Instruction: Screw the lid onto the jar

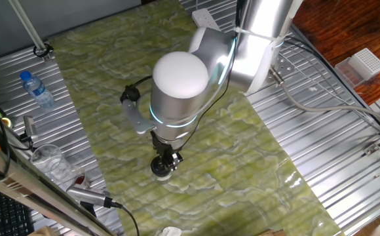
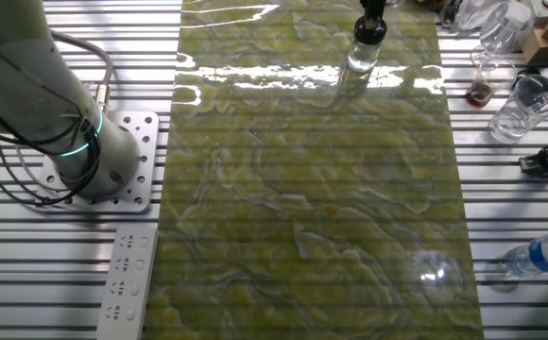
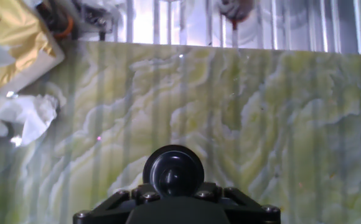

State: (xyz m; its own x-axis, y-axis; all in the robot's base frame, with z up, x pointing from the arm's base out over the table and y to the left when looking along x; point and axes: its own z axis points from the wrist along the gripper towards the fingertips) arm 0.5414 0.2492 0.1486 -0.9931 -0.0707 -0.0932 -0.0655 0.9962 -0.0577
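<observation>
The jar (image 1: 161,170) hangs upright from my gripper above the green marbled mat (image 1: 242,151), with its pale see-through body (image 2: 362,55) showing in the other fixed view. The black lid (image 2: 368,30) sits on top of it. In the hand view the lid (image 3: 173,171) is a round black cap with a glossy greyish centre, right at the gripper tip. My gripper (image 1: 168,158) comes straight down onto the jar's top and looks shut on the lid. It also shows at the top edge of the other fixed view (image 2: 373,11). The fingertips themselves are hidden behind the gripper body.
A blue-capped water bottle (image 1: 38,90) and a clear plastic cup (image 1: 49,160) lie left of the mat on the metal slats. A power strip (image 2: 128,279) sits by the arm's base (image 2: 85,161). Crumpled tissue (image 3: 18,118) lies on the mat, and a gold packet (image 3: 12,37) lies partly on it.
</observation>
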